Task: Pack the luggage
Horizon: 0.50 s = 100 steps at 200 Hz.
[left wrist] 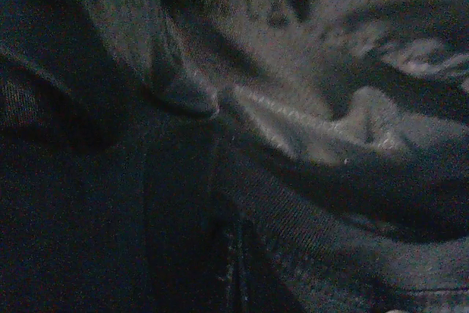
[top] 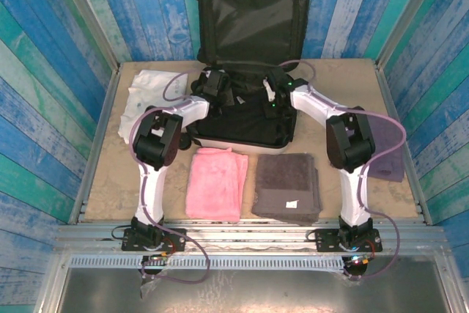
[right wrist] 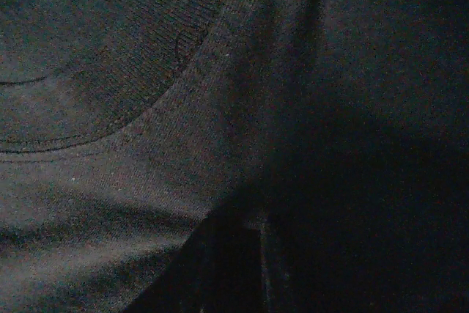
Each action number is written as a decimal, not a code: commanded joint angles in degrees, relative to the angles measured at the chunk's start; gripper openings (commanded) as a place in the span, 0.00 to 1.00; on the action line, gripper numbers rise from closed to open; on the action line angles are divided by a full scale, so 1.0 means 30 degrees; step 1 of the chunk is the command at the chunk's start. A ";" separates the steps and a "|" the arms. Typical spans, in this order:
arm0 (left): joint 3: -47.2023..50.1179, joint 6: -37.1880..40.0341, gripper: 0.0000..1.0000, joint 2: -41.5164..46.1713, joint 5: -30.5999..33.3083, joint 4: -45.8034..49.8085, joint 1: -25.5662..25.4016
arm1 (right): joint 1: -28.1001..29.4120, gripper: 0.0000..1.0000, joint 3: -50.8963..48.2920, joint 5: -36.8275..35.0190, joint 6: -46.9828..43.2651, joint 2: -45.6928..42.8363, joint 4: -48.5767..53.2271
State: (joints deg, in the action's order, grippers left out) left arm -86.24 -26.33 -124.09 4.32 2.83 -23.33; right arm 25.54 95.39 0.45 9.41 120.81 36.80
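Note:
The luggage (top: pixel 245 141) lies open at the back middle of the table, its black-lined lid (top: pixel 249 20) upright against the wall. A black garment (top: pixel 249 119) fills its base. My left gripper (top: pixel 218 87) is down on the garment's back left part, and my right gripper (top: pixel 275 94) is down on its back right part. In the left wrist view, dark ribbed cloth (left wrist: pixel 315 203) with bunched folds sits right against the camera. In the right wrist view, the garment's collar seam (right wrist: pixel 183 86) crosses at close range. Fingers are lost in the dark; the left is shut.
In front of the luggage lie a folded pink towel (top: pixel 215 181) and a folded grey towel (top: pixel 287 185). A white garment (top: pixel 150 97) lies at the left and a purple cloth (top: pixel 387 160) at the right. Blue plank walls enclose the table on three sides.

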 commanded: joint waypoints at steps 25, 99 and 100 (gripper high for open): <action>0.0786 0.1354 0.58 0.1870 -0.0534 -0.2490 0.0102 | -0.0658 0.54 -0.0750 0.0209 -0.0826 -0.2709 0.0618; 0.1343 0.4899 0.93 0.6701 -0.0084 -0.0407 0.0090 | -0.3014 0.70 -0.2863 0.2856 0.0627 -0.8974 0.0274; 0.1450 0.4904 0.93 0.6748 -0.0132 -0.0441 0.0096 | -0.3014 0.70 -0.2863 0.2856 0.0627 -0.8974 0.0274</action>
State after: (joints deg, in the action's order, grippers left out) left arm -84.44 -16.47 -116.49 4.67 1.37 -23.22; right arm 20.47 90.30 6.11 8.95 100.05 36.75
